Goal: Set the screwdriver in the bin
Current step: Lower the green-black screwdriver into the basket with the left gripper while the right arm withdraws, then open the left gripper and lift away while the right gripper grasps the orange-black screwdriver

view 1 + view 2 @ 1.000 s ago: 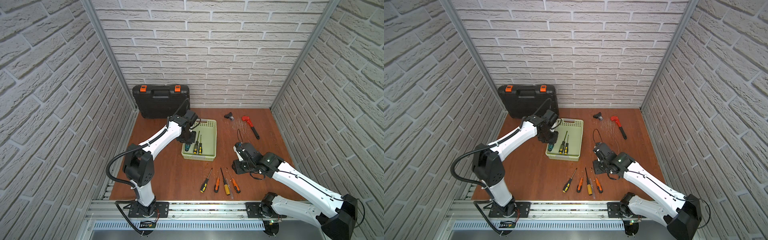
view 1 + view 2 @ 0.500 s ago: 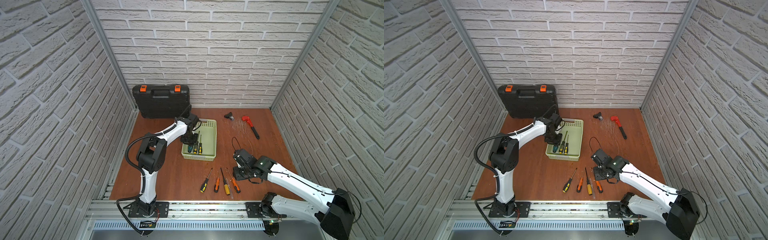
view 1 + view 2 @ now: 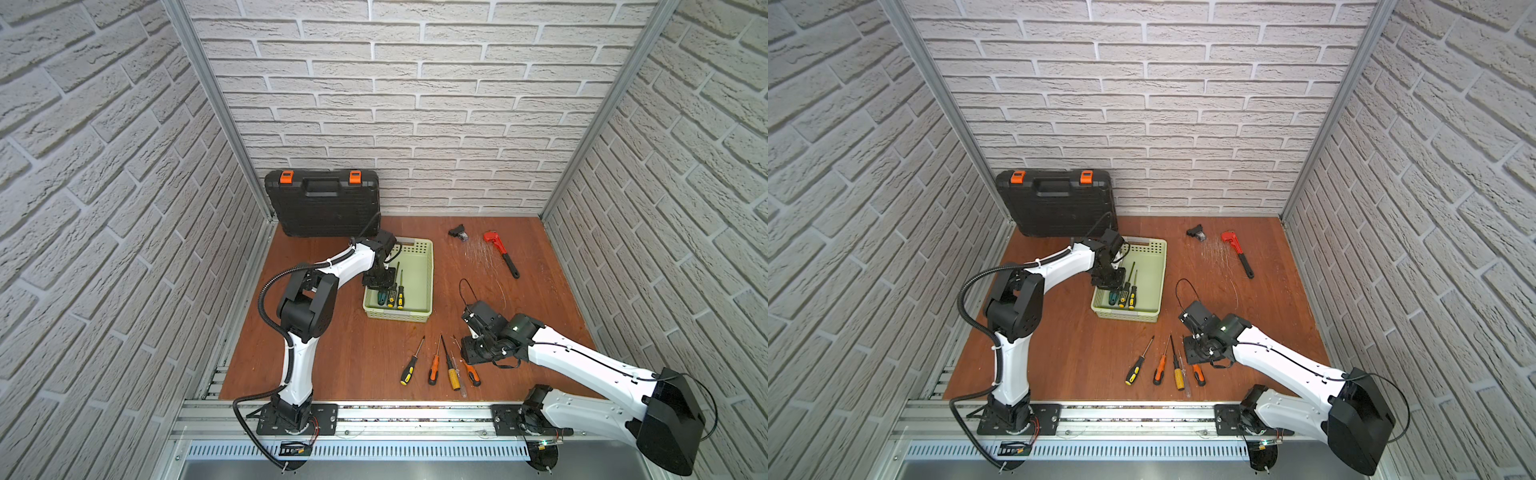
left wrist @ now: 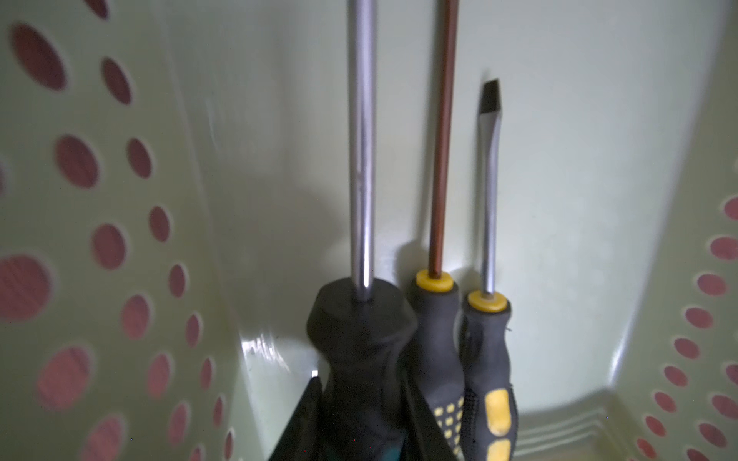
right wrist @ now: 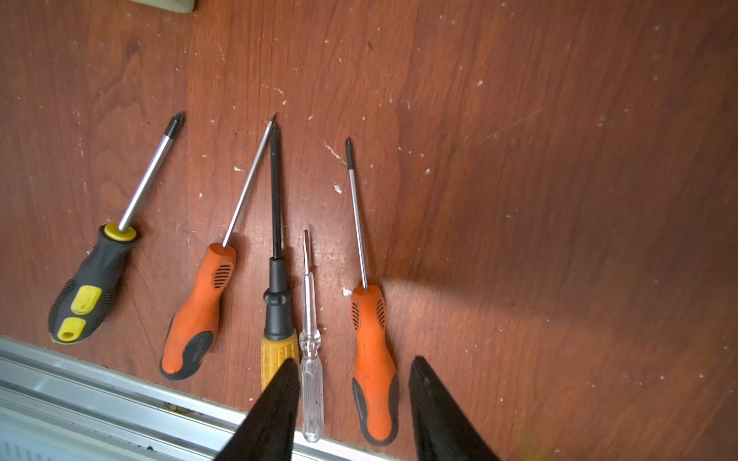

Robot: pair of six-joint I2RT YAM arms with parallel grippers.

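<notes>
Screwdriver [image 4: 359, 331] in left tool [image 4: 359, 383]: clear on wrist cam only

no legible txt, brand or nr is found in any view. a faint embossed mark is seen on the black butt patch of an orange-handled screwdriver [image 5: 197, 315] in the right wrist view, but it is too small & blurred to be read.
</notes>
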